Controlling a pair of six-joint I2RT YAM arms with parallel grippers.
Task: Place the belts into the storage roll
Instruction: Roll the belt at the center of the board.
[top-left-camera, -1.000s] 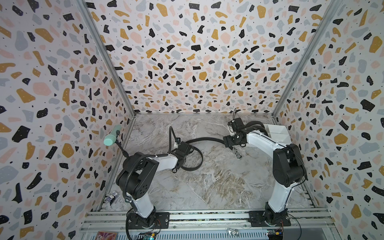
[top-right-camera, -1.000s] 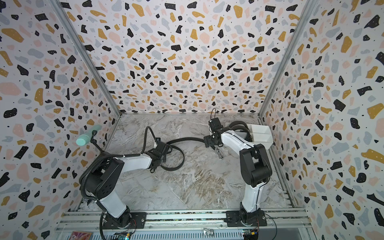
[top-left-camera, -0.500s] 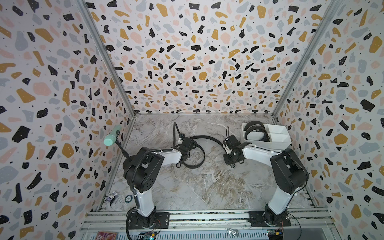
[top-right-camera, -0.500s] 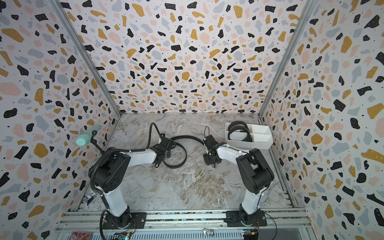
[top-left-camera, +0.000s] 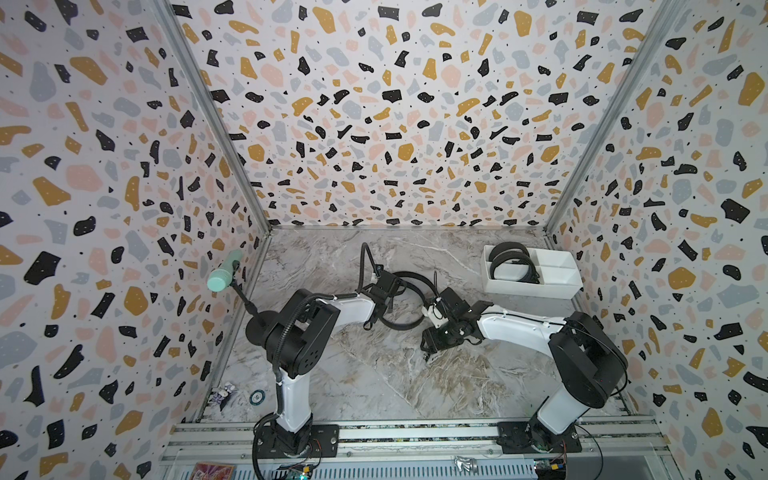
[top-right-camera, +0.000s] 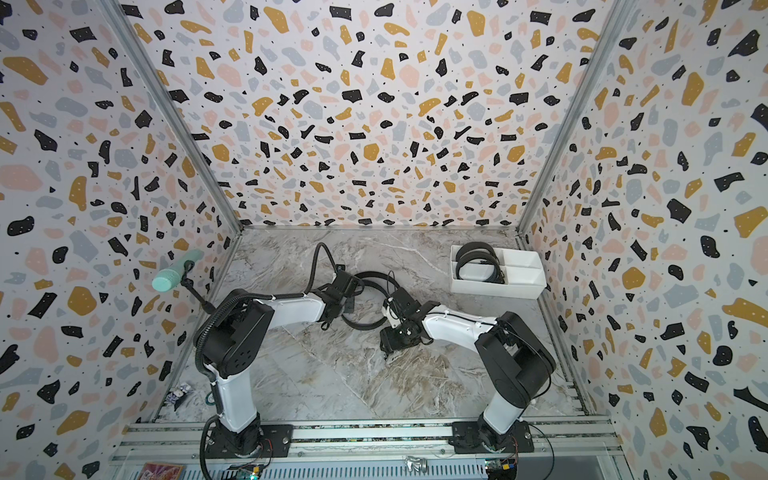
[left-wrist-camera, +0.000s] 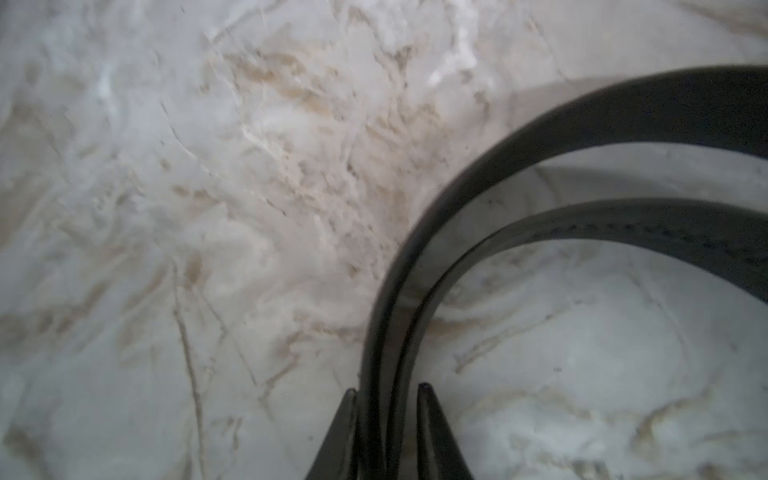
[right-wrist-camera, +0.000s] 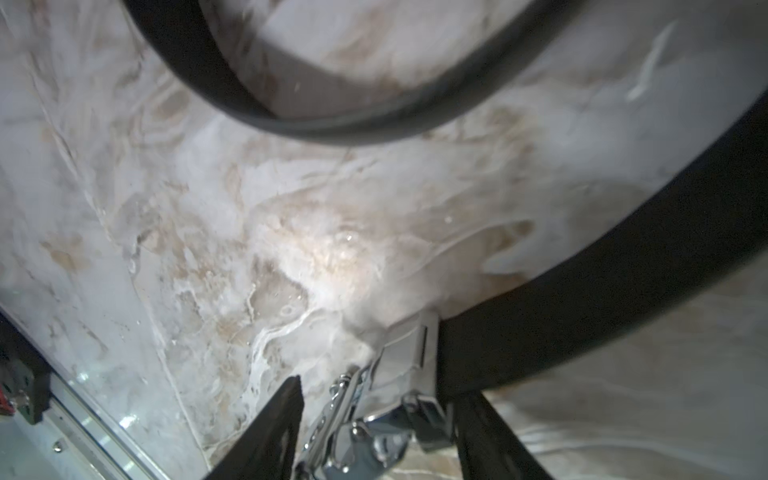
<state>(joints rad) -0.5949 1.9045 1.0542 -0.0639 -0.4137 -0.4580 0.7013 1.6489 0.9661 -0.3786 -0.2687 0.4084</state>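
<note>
The loose belt (top-left-camera: 411, 275) is lying on edge in an open loop in the middle of the tabletop (top-left-camera: 374, 382), between the two arms in both top views. Other coiled belts (top-left-camera: 511, 262) are sitting in the storage roll (top-left-camera: 536, 291) near the far right corner, in the compartment nearer the middle. The left hand (left-wrist-camera: 386, 392) is straddling two layers of the strap, its fingers narrowly parted and not squeezing them together. The right hand (right-wrist-camera: 382, 390) is standing open around the silver buckle (right-wrist-camera: 405, 357), with a gap showing beside one finger.

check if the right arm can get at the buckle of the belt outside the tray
Probably yes: in the right wrist view the buckle sits between the fingers of the right gripper, with nothing in the way.
</note>
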